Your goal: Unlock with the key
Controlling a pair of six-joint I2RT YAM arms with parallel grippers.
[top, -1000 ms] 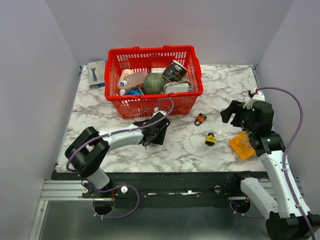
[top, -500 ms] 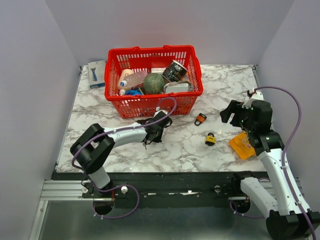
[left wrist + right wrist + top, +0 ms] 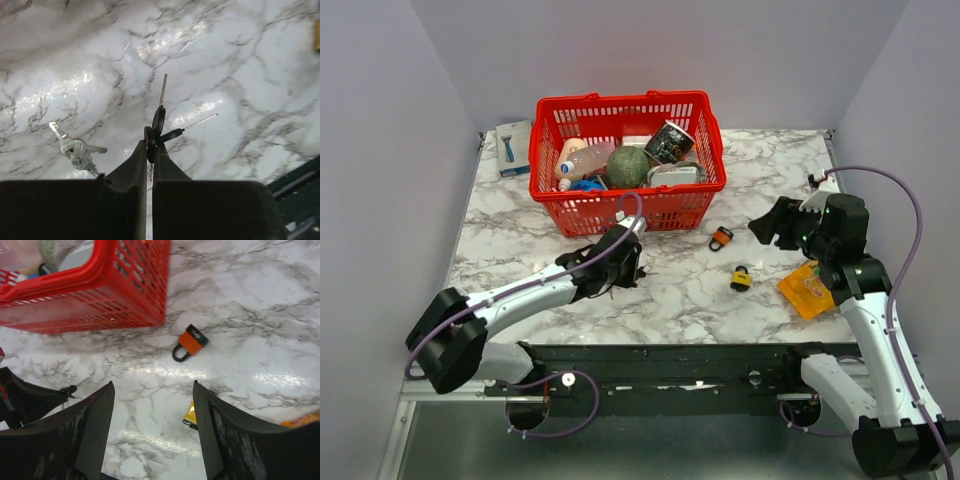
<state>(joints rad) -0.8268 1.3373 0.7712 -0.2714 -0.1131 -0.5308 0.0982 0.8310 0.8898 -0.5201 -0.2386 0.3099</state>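
Black-headed keys (image 3: 161, 120) pinched in left gripper (image 3: 150, 146): jaws closed tight on bunch, two blades fanning out over marble table (image 3: 240, 90). Loose silver keys (image 3: 76, 150) lie flat on marble just beside fingers. Right gripper (image 3: 151, 390) spread wide, nothing held, above table at right. Orange padlock (image 3: 190, 342) lies beyond it, near corner of red basket (image 3: 100, 300). Yellow padlock (image 3: 189, 415) nearer, apart from orange one. Orange packet (image 3: 808, 290) right of yellow padlock.
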